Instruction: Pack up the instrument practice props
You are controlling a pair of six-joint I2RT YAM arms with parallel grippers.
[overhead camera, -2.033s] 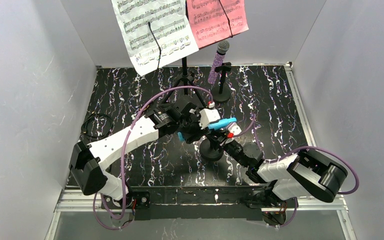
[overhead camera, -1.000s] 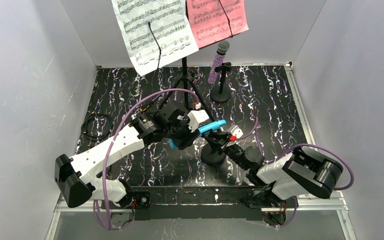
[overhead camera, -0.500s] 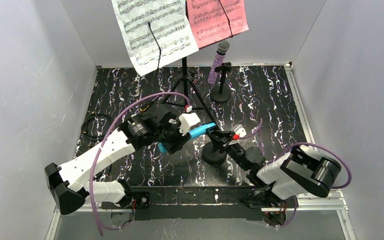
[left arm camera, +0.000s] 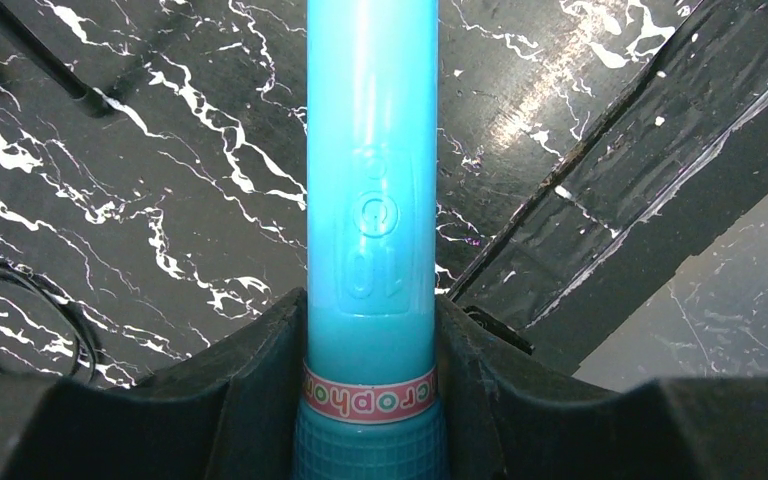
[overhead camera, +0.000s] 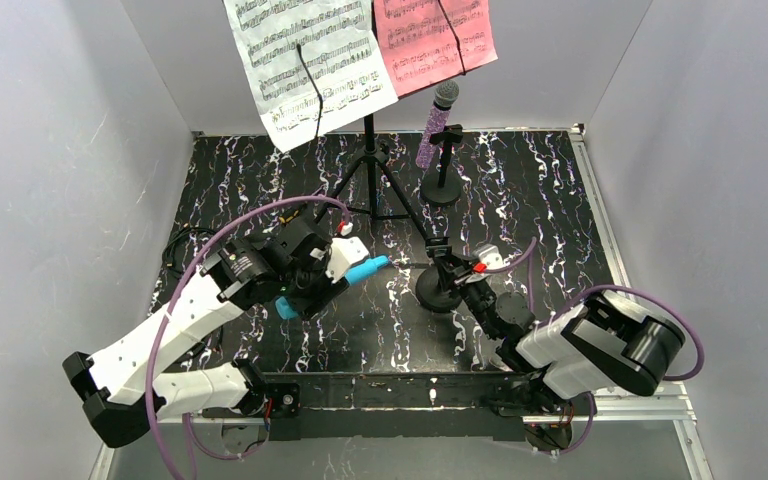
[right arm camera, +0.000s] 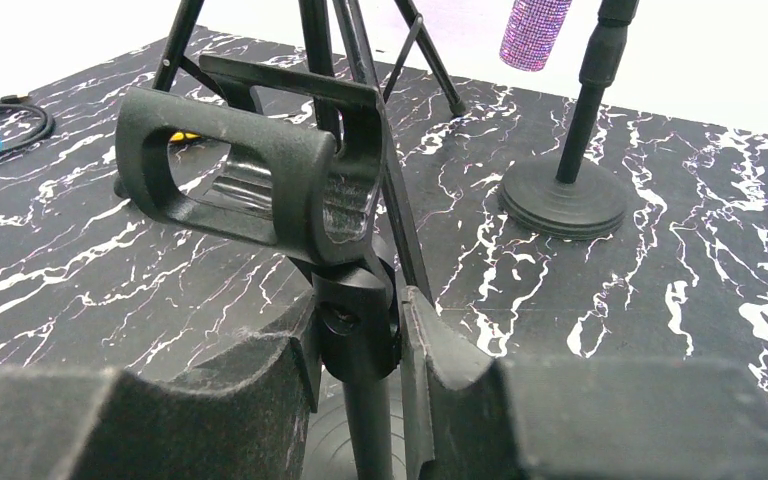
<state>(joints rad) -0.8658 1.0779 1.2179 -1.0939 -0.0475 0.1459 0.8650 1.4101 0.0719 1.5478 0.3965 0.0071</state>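
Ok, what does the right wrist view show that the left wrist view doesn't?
Right wrist only: the right gripper clamped on the stem of the near black round-based mic holder, clip empty; the purple glitter microphone; black tripod legs. Left wrist only: the left gripper gripping the blue plastic microphone by its body. Both: the white-veined black tabletop, the coiled black cable, some of that blue microphone.
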